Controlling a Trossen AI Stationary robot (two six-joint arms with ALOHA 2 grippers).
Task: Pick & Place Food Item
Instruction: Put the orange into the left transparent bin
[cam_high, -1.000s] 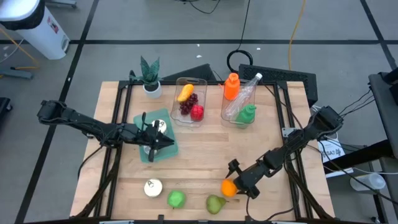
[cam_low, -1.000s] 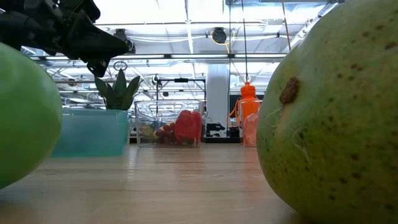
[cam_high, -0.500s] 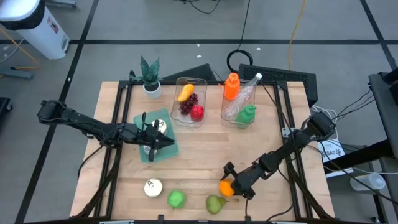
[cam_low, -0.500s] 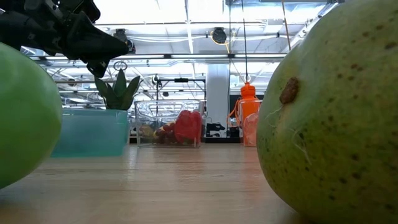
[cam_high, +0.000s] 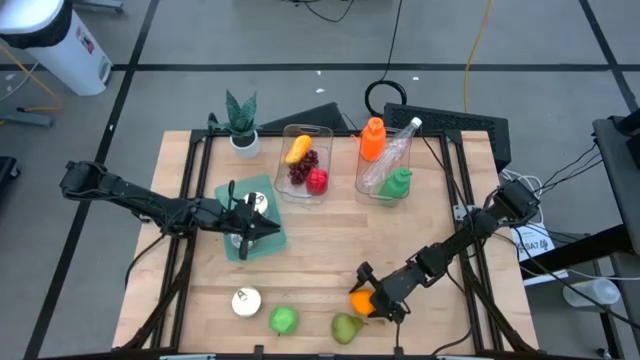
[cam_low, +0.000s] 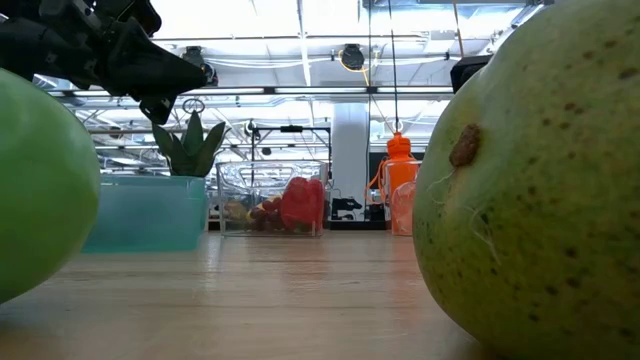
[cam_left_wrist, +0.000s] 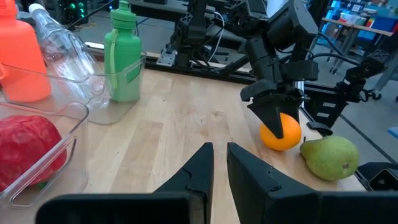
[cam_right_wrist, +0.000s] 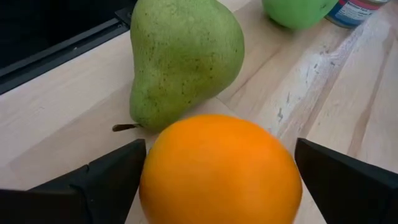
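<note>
The orange (cam_right_wrist: 219, 167), round, bright and smooth, sits on the table's (cam_high: 320, 250) front edge beside a pear (cam_high: 346, 327), between my right pincer's (cam_high: 373, 297) wide-spread fingers. My left pincer (cam_high: 262, 227), shut, hovers over a teal bin (cam_high: 240, 196). A clear bin (cam_high: 306, 165) holds fruit; another (cam_high: 385, 170) bottles.

I see a small potted plant (cam_high: 240, 118) at the far left of the wooden surface (cam_high: 330, 240). Beyond its far edge, a black cable coil (cam_high: 383, 97) lies on the floor. A white bin (cam_high: 55, 40) stands well off to the left.
</note>
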